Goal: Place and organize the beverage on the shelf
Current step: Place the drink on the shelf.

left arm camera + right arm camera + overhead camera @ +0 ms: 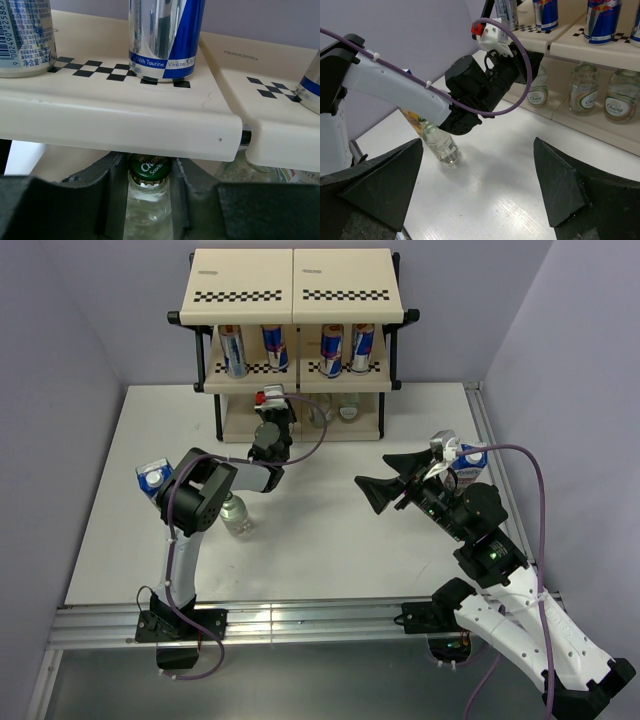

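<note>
Now L claw [148,175] is around clear bottle [148,212], green crimped cap [149,166].

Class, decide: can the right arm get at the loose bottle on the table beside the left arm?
Probably yes: the open right gripper faces the loose bottle with nothing between, though the left arm overhangs it.

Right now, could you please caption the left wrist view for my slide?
Left claw around a green-capped bottle beneath a shelf tier lined with blue-silver cans.
</note>
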Controlling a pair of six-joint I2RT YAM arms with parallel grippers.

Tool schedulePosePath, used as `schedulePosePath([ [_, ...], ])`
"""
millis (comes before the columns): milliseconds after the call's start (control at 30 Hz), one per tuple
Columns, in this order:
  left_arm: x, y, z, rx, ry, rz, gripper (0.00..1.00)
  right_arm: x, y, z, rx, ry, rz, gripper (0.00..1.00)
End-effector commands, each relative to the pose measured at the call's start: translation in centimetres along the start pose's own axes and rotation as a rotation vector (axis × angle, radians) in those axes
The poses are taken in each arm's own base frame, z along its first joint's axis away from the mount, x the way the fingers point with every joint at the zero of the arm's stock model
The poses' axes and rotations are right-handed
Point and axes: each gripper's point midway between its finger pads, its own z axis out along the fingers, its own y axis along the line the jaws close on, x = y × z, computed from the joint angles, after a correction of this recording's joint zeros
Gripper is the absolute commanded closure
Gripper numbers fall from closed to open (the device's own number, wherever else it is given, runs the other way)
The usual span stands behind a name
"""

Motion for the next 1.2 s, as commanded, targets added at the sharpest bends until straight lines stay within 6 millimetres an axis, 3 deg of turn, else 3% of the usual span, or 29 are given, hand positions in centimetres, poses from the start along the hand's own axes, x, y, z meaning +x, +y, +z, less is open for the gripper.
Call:
schedulePosePath([
  [0,-3.6,0.6,1.7,-0.05,-0.134,-0.176,0.61,-0.8,0.4,0.0,-0.021,-0.04,0.0,0.02],
  [167,-3.0,1.0,2.0,-0.052,-0.12,-0.177,0.51,-0.8,0.4,0.0,-0.021,-0.04,0.001,0.02],
  [233,-2.7,0.8,2.0,-0.049,-0.109,-0.175,0.53,-0.7,0.4,0.0,-0.02,-0.041,0.001,0.02],
  [333,-2.3,1.0,2.1,-0.047,-0.103,-0.171,0.7,-0.8,0.4,0.0,-0.022,-0.042,0.001,0.02],
  [500,-1.9,1.1,2.0,-0.047,-0.096,-0.172,0.74,-0.9,0.4,-0.1,-0.019,-0.049,0.0,0.02],
  [567,-1.6,1.1,2.1,-0.051,-0.09,-0.169,0.93,-0.9,0.4,-0.1,-0.019,-0.049,-0.001,0.02],
  [633,-1.3,1.1,2.1,-0.049,-0.083,-0.167,1.0,-0.8,0.3,-0.2,-0.014,-0.048,-0.002,0.02],
  [867,-2.4,1.7,2.0,-0.066,-0.16,-0.13,1.0,-0.6,0.4,-0.1,-0.023,-0.046,0.002,0.02],
  [1000,-4.7,2.4,1.3,-0.072,-0.294,-0.121,1.0,-0.5,0.4,0.1,-0.024,-0.046,0.005,0.02],
  [1167,-5.3,2.2,0.9,-0.058,-0.347,-0.115,1.0,-0.5,0.3,0.1,-0.02,-0.047,0.002,0.02],
])
